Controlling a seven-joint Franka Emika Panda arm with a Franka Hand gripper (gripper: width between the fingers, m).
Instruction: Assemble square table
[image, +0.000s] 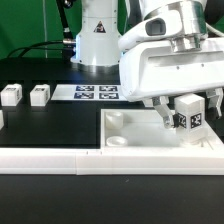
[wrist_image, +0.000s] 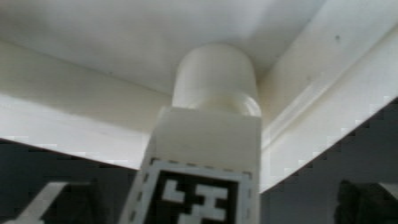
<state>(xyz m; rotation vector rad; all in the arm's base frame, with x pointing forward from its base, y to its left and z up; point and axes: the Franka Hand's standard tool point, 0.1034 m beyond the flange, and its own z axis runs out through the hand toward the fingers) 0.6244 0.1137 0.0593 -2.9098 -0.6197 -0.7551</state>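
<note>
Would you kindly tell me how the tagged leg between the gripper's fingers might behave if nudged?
The leg looks like rigid plastic: probably stiff and light. Its square body would likely lie flat once toppled. Tall and narrow, it may tip easily.

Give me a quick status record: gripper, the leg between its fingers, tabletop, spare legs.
gripper: open, fingers either side of the leg, gaps showing
leg: upright in the tabletop's corner at the exterior view's right, tag facing the camera
tabletop: flat on the table, hollow side up
spare legs: two in full view, at the exterior view's left
leg seated: cannot tell
</note>
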